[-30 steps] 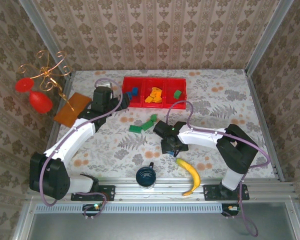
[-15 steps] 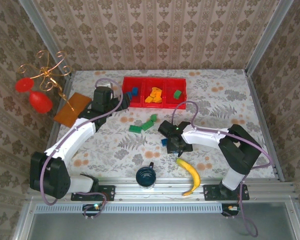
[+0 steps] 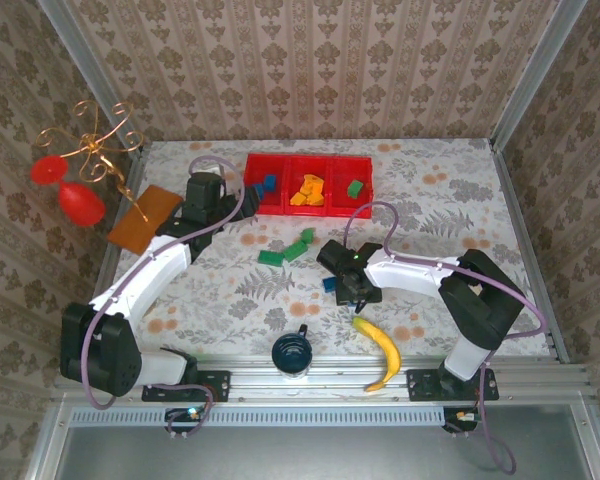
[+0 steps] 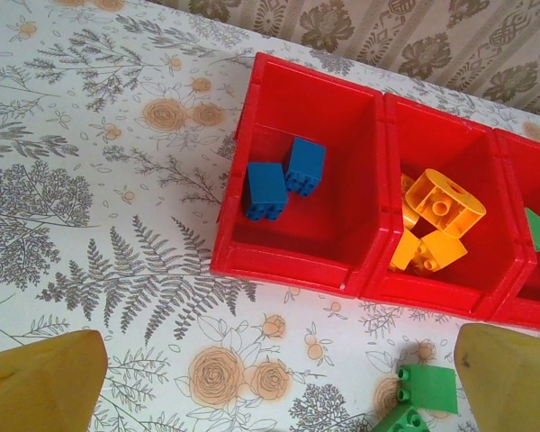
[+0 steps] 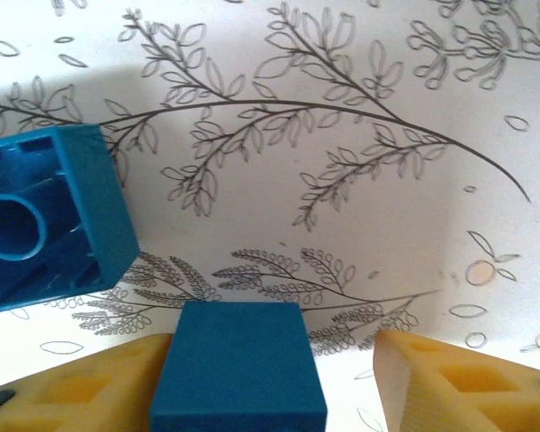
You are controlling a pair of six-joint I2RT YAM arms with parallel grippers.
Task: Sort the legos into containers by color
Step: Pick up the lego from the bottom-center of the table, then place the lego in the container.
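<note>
Right tool astride lego — seemingly slack

- Floral-patterned tabletop: carries everything listed below.
- Long red plastic three-compartment tray: far centre.
- Flat orange-brown board: far left.
- Green plastic bricks: loose, mid-table.
- Blue plastic bricks: nearer.
- Yellow banana, dark blue cup: near edge.

Beige wallpaper with striped damask motifs covers the walls on three sides, bare aluminium posts rise at the back corners, and the pale counter is printed with grey ferns and orange blossoms under soft, even light.
</note>
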